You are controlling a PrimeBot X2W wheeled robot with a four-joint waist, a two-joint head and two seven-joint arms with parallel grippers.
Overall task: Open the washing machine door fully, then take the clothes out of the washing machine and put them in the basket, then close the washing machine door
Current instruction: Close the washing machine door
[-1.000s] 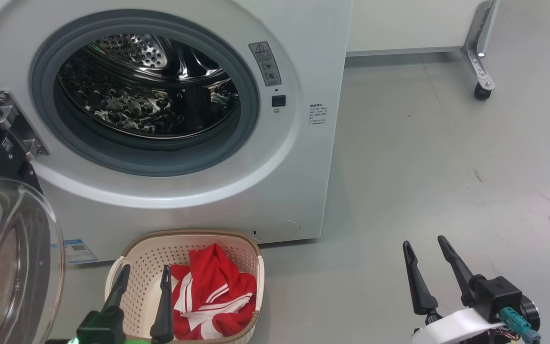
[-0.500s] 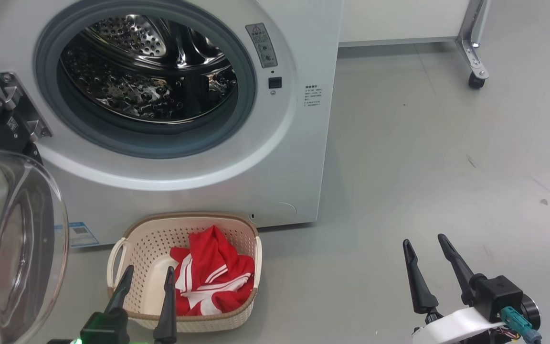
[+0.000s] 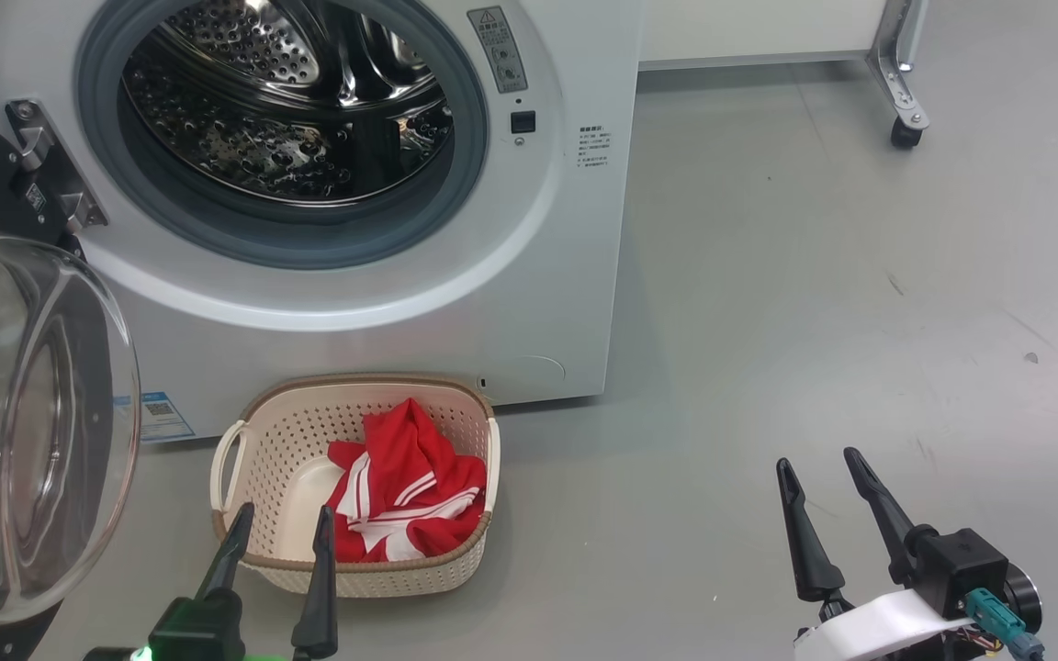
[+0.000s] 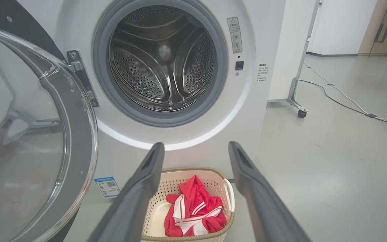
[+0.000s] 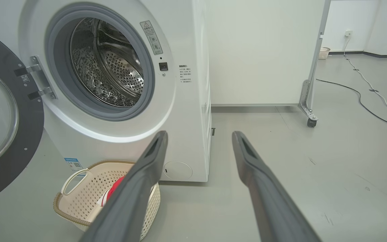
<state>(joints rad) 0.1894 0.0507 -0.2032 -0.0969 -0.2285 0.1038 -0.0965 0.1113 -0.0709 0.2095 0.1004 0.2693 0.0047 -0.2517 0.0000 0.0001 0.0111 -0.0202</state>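
Red clothes (image 3: pixel 405 496) lie in the basket (image 3: pixel 364 378) in front of the washing machine (image 3: pixel 566 275), left claw (image 3: pixel 285 508) and right claw (image 3: pixel 816 457) both parted and empty, door (image 3: pixel 33 431) hanging wide at left, and a glancing push could slip off its glossy rim, leaving it unlatched.

Left pincer (image 3: pixel 284 514) and right pincer (image 3: pixel 816 461), both spread and empty, well apart

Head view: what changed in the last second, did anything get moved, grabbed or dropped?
The camera moved, not the things: the whole scene slid up the head view, the washing machine and the basket together. Nothing was taken hold of or let go. The left gripper and the right gripper stay open and empty, the clothes lie in the basket, and the washing machine door stands open.
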